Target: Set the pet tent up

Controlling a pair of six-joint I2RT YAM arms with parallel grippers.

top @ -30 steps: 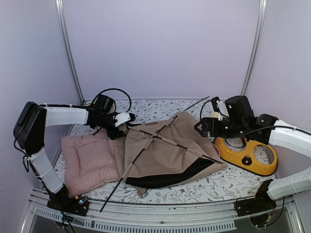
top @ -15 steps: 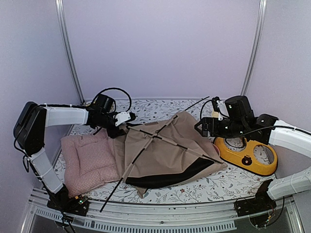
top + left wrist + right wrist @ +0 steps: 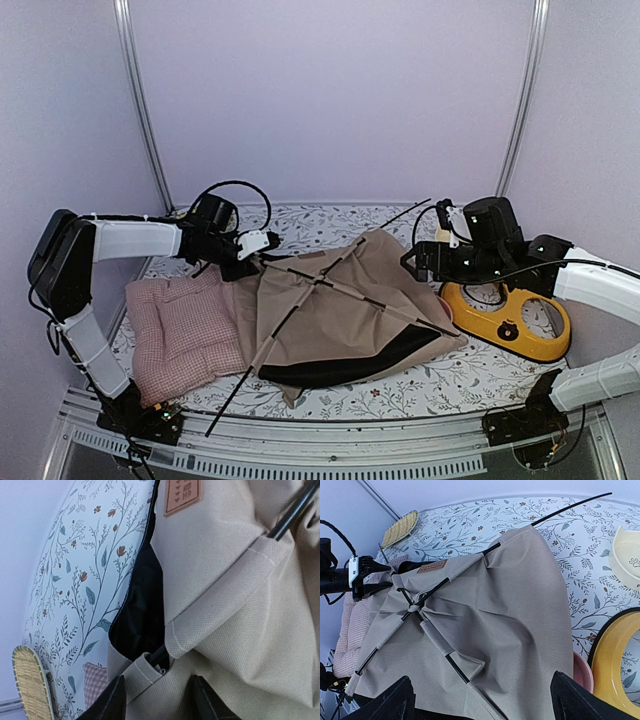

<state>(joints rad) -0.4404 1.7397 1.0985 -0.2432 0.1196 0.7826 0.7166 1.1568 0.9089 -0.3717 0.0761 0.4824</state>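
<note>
The pet tent (image 3: 340, 310) lies collapsed and flat on the tabletop (image 3: 330, 220), between the two arms. From the left claw (image 3: 157, 705) it spreads away to the right and toward the near edge. From the right claw (image 3: 415, 262) it lies below and to the left.

The left claw is the nearer one. It sits right at the tent's corner, its half-spread fingers (image 3: 117, 700) either side of a beige fold where a pole end enters its sleeve. I cannot tell whether they already pinch that fold. The right claw hangs wide and empty, above the tent's opposite edge and apart from the fabric.

The pole at the left claw runs lengthwise straight away from it toward the right claw, so any lift turns on that axis.

Counted: one tent, two black poles (image 3: 570, 510) crossing near its middle, one brown label patch (image 3: 431, 567) just beyond the left claw, and one pink checked cushion (image 3: 180, 330) under the tent's left edge.
</note>
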